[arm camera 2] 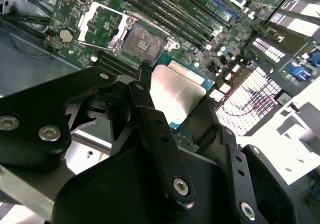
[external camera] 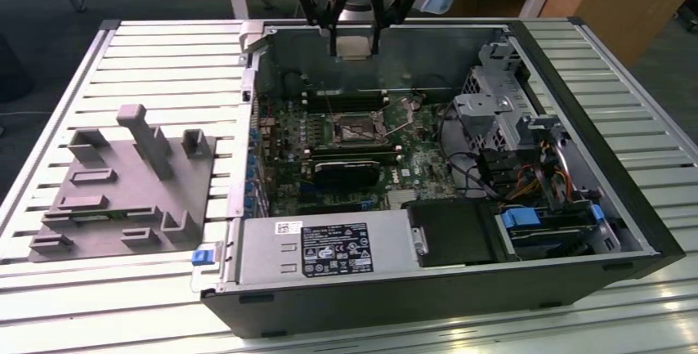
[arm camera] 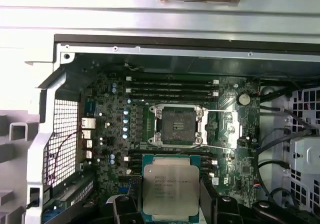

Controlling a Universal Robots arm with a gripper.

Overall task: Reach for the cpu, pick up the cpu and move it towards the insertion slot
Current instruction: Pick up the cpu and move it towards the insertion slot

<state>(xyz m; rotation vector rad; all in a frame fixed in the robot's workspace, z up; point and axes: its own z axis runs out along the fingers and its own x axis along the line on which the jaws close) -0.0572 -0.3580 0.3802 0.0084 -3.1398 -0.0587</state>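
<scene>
Silvery metal caps the cpu (external camera: pixel 355 47), which the pincer (external camera: pixel 355 43) grasps between its black fingers (arm camera 2: pixel 150 129), lifted above the open computer case (external camera: pixel 567 231). In the first wrist view the cpu (arm camera: pixel 171 190) hangs just short of the insertion slot (arm camera: pixel 177 126), whose shiny bracket stands open on the motherboard (external camera: pixel 316 137) below the pincer.

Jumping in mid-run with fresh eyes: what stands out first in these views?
The open computer case dominates the slatted table, motherboard exposed, with the pincer holding the cpu raised in front of the case's far wall in the exterior view. In the first wrist view the cpu hangs short of the insertion slot, whose metal bracket is open. A grey moulded fixture sits on the exterior view's left.
</scene>
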